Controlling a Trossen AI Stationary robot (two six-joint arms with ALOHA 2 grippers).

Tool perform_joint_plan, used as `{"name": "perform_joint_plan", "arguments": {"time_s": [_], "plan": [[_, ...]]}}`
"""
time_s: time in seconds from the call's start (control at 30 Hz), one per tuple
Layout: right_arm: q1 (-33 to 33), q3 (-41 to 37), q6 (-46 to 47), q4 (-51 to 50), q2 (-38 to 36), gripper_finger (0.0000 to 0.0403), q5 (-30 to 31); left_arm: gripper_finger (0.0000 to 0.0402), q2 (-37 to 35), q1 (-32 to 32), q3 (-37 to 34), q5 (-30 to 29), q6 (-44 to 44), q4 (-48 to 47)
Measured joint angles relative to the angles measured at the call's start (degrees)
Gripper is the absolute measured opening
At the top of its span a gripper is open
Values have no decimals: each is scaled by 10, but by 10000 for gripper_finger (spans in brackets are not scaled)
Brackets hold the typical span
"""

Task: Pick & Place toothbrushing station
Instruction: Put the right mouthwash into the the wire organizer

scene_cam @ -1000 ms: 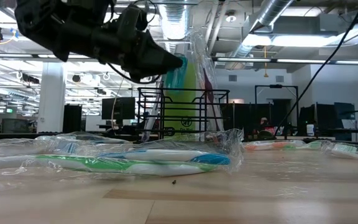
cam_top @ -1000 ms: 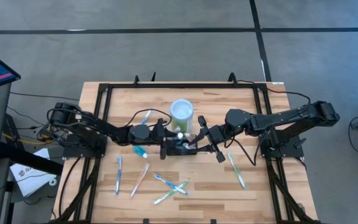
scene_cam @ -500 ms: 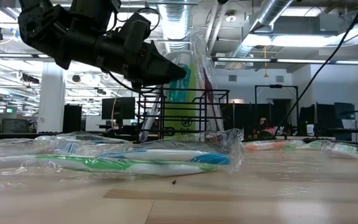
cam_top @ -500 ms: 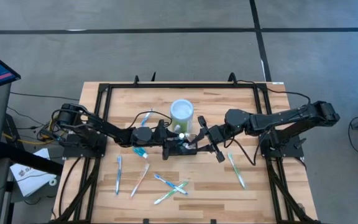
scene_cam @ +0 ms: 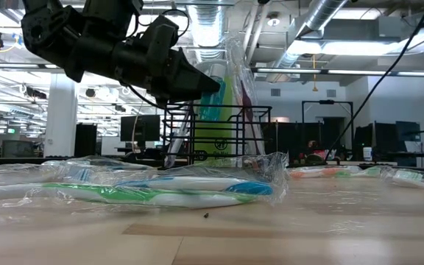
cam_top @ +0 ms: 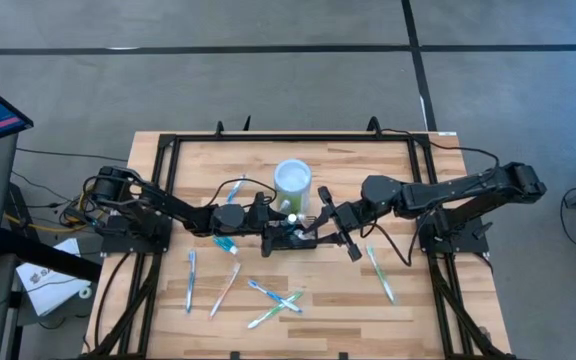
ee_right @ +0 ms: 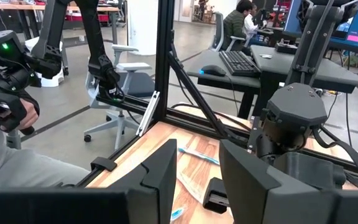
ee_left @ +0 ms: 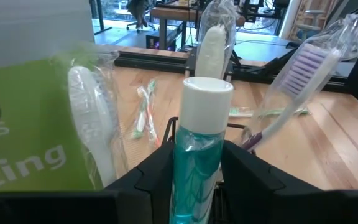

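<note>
The black wire-mesh caddy (cam_top: 290, 237) sits mid-tabletop (cam_top: 398, 310) between both end effectors: the left end effector (ee_left: 196, 171) straddles a capped teal bottle (ee_left: 194, 149), the right end effector's (ee_right: 197, 171) fingers stand apart, empty.

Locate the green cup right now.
In the high view the lime-green cup stands at the table's centre, just behind the black wire caddy that sits between the left gripper and the right gripper.
</note>
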Motion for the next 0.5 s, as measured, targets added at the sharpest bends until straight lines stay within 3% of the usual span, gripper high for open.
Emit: {"name": "perform_joint_plan", "arguments": {"time_s": [0.5], "plan": [[0,0,0,0,5,111,0,128,0,-2,0,8,0,0]]}}
